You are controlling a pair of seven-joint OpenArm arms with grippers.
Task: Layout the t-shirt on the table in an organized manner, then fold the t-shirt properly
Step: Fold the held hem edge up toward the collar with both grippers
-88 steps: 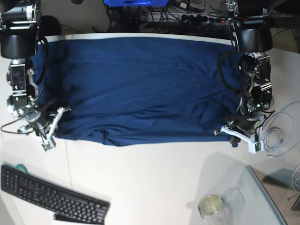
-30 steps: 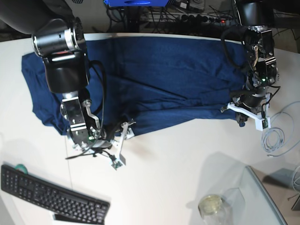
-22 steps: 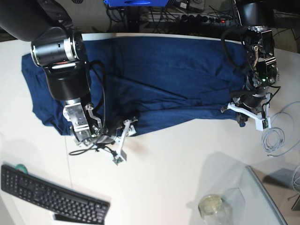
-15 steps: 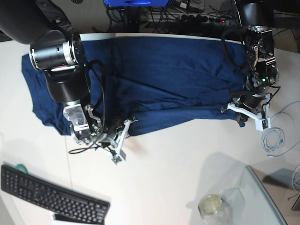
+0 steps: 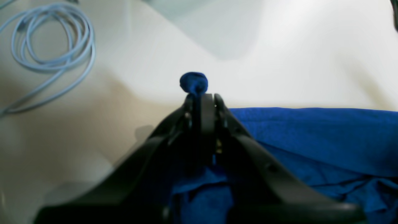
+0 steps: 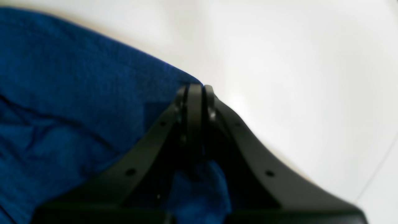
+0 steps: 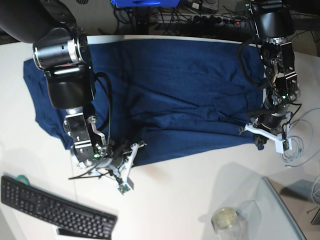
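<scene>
Base view — t-shirt on table, both grippers' jaws clenched on its hem, no readable writing.

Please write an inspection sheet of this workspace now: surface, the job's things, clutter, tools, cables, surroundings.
Surface: white table, dark seam line near the right tool.
Job's things: navy t-shirt spread wide, wrinkled in the middle, near edge uneven.
Clutter: black keyboard, glass jar, clear sheet.
Tools: left tool shut on the t-shirt, a tuft sticking out past the tips; right tool shut on the t-shirt edge.
Cables: pale coiled cable beside the left tool.
Surroundings: power strip and wires behind the table.
</scene>
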